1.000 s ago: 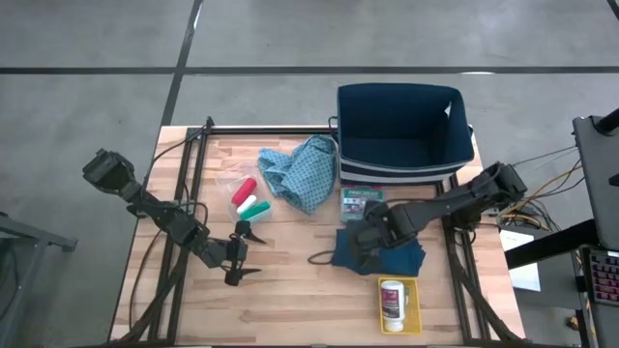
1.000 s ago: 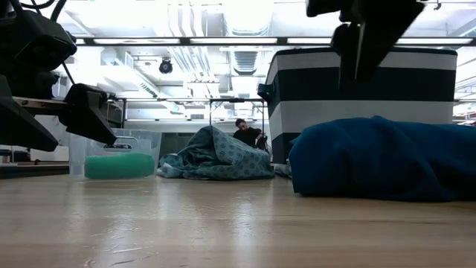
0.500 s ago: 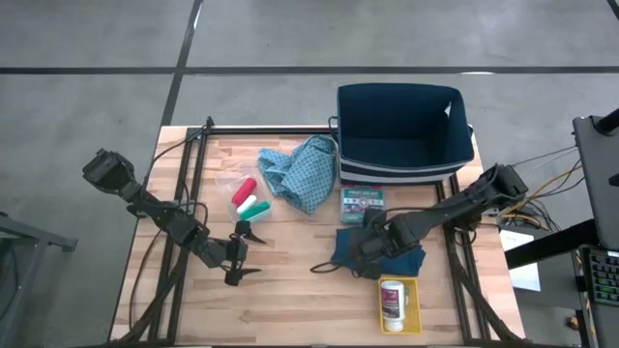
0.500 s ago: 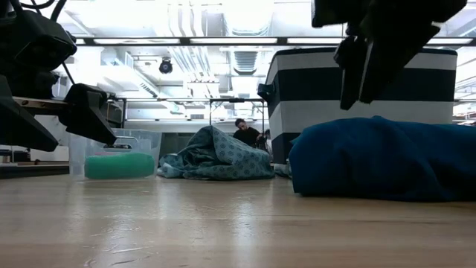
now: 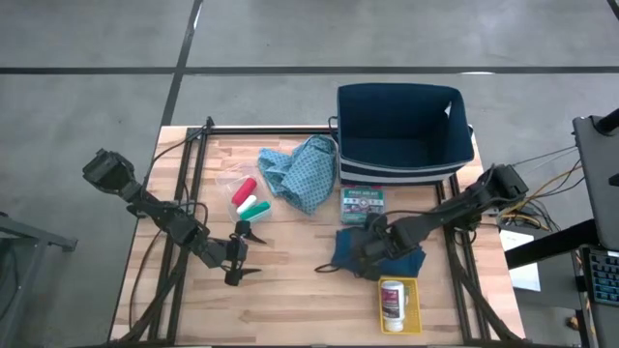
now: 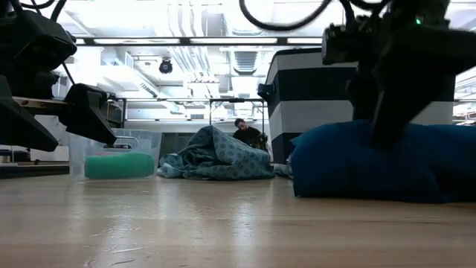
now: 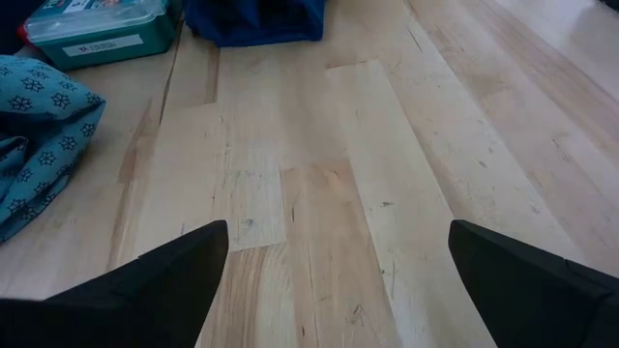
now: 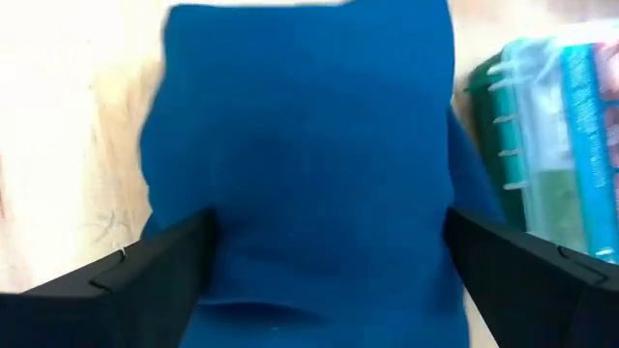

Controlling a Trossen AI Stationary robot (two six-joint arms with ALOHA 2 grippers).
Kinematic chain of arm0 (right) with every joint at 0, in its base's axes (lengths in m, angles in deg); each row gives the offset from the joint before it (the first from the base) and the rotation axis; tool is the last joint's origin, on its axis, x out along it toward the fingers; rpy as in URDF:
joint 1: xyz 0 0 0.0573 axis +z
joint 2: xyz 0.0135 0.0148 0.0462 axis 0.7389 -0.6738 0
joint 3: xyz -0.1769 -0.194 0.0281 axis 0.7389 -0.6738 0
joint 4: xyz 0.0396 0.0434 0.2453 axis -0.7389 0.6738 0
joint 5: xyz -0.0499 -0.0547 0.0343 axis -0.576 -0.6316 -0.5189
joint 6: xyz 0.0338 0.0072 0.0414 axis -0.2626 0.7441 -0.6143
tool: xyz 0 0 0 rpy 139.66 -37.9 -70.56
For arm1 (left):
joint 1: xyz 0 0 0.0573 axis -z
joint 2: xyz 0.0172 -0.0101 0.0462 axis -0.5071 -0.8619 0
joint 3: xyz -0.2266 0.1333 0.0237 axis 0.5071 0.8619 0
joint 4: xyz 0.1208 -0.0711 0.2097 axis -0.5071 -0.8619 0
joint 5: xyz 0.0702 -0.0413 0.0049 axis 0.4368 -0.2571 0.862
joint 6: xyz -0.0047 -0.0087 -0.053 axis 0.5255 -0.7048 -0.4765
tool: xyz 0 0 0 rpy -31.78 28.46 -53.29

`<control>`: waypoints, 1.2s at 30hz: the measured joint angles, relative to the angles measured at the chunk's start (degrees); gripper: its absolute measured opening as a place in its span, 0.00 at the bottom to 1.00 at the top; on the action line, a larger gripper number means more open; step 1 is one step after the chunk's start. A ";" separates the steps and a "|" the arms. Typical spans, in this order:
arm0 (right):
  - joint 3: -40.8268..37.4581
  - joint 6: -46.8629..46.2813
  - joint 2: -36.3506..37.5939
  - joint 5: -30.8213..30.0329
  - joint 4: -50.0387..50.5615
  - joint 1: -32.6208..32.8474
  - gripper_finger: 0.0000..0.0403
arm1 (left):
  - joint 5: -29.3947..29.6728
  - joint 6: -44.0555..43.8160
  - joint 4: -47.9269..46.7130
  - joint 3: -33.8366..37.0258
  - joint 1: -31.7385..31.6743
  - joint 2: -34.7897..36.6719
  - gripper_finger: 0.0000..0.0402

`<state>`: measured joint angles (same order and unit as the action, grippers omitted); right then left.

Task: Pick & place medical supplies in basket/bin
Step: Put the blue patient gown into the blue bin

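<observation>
Medical supplies lie spread on your wooden table (image 5: 290, 290), none of them in the navy basket (image 5: 403, 130) at the far side. Your right gripper (image 5: 363, 247) is down on the dark teal folded cloth (image 5: 406, 261), which lies near the front right, between the basket and the white pill bottle (image 5: 393, 300). In the right wrist view both fingers (image 8: 145, 275) stand wide apart, one at each side of the cloth (image 8: 309, 174), so the gripper is spread over it and not yet closed. In the low view the arm presses into the top of the cloth (image 6: 335, 164). You cannot tell from these views if the fingertips already touch the wood.

The bottle lies on a yellow tray (image 5: 416, 314) just in front of the cloth. A small green box with a clear lid (image 5: 362, 203) sits between the cloth and the basket.

The light-blue patterned cloth (image 5: 302, 172) is crumpled left of the basket. Beside it the red cylinder (image 5: 241, 188), the white cylinder (image 5: 246, 203) and the green cylinder (image 5: 257, 209) lie close together.

Your left gripper (image 5: 242, 253) waits above bare wood at the front left, its fingers (image 7: 164, 280) spread and holding nothing.
</observation>
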<state>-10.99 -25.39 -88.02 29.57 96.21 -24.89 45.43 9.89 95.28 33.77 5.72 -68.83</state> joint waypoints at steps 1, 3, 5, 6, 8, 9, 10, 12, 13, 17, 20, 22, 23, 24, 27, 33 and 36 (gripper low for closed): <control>-0.89 -0.57 0.00 0.28 -0.91 0.00 0.99 | 0.00 0.00 0.02 0.00 0.01 0.00 0.99; -2.32 -1.89 0.02 0.94 -2.49 0.00 0.99 | 0.00 0.00 0.00 0.00 0.01 0.00 0.99; -3.80 -2.36 0.04 1.10 -4.38 0.00 0.99 | 0.00 0.00 0.00 0.00 0.01 0.02 0.99; -4.44 -2.36 0.04 1.20 -5.15 0.00 0.99 | 0.00 0.00 0.00 0.00 -0.01 0.00 0.99; -5.46 -2.36 0.04 1.32 -6.34 0.00 0.99 | 0.00 0.01 0.00 0.00 -0.01 0.00 0.99; -5.88 -2.36 0.04 1.35 -6.90 0.00 0.99 | -0.01 0.01 0.00 0.00 0.01 0.00 0.99; -6.21 -2.36 0.04 1.45 -7.41 0.00 0.99 | -0.01 0.01 0.00 0.00 0.01 0.01 0.99; -6.77 -2.36 0.04 1.54 -8.09 0.00 0.99 | -0.01 0.00 0.00 0.00 -0.01 0.00 0.99; -7.05 -2.42 0.04 1.60 -8.45 0.00 0.99 | 0.00 0.01 0.00 0.00 0.00 0.00 0.99; -7.97 -3.68 0.04 2.28 -9.68 0.01 0.99 | -0.01 0.00 0.00 0.00 0.01 0.00 0.99; -8.63 -3.76 0.04 2.54 -10.27 0.00 0.99 | 0.00 0.02 0.00 0.00 -0.01 0.00 0.99; -8.93 -3.75 0.04 2.54 -10.51 0.00 0.99 | 0.00 0.01 0.00 0.00 0.01 0.01 0.99; -9.03 -3.74 0.04 2.54 -10.75 -0.02 0.99 | 0.00 0.00 0.00 0.00 -0.01 0.00 0.99; -9.10 -3.75 0.04 2.55 -10.93 -0.02 0.99 | 0.00 0.02 0.00 0.00 0.01 0.00 0.99; -9.17 -4.24 0.04 2.54 -10.99 -0.02 0.99 | 0.00 0.00 0.00 0.00 0.01 0.00 0.99; -9.17 -4.25 0.04 1.28 -10.98 0.00 0.99 | 0.00 0.02 0.00 0.00 -0.01 0.00 0.99; -9.19 -4.47 0.02 1.13 -11.44 -0.02 0.99 | 0.00 0.01 0.00 0.00 0.01 0.00 0.99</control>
<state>-20.18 -29.87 -88.00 30.70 84.77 -24.92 45.43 9.91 95.28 33.77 5.72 -68.84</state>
